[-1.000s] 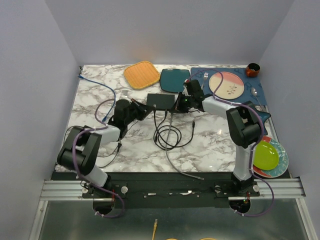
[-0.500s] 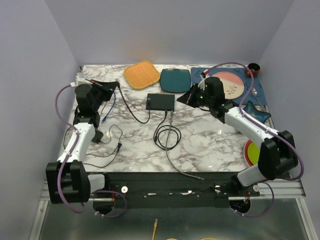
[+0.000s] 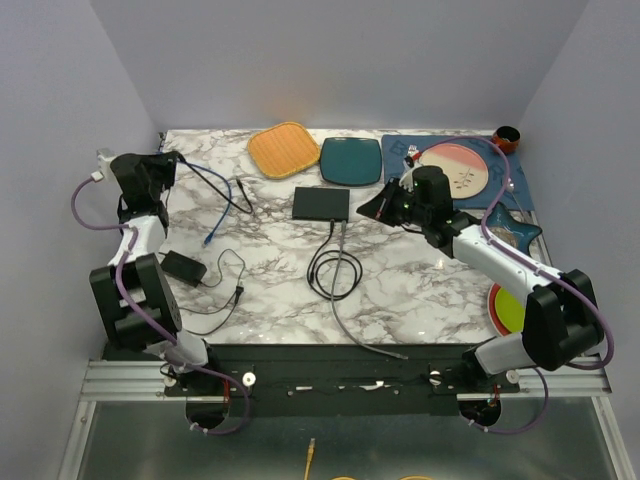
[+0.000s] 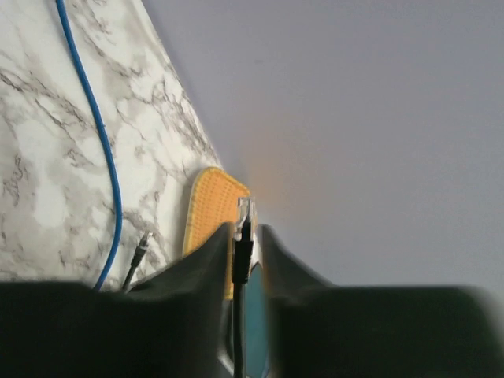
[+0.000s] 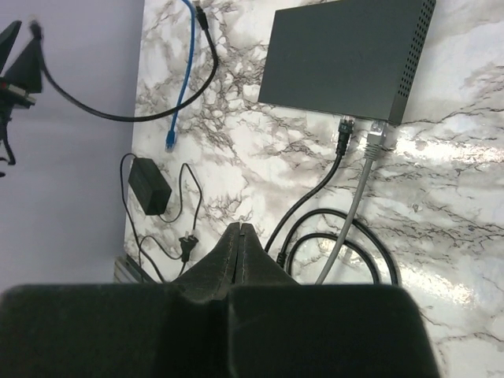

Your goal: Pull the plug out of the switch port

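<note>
- Already the plug (image 4: 244, 211) is out of its port, well left of the switch (image 3: 321, 204). It lies lengthwise in the left gripper (image 4: 242, 233), whose jaws stand slightly apart; whether they pinch it, I cannot tell.
- The right gripper (image 5: 240, 228), closed and empty, hovers just right of the switch.

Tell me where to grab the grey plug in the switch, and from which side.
Grip the grey plug by its short body just outside the switch, fingers on its two sides. Come down from the near edge, in line with its cable: it sticks straight out there, low on the table. Open narrowly, since the black plug sits close beside it.
</note>
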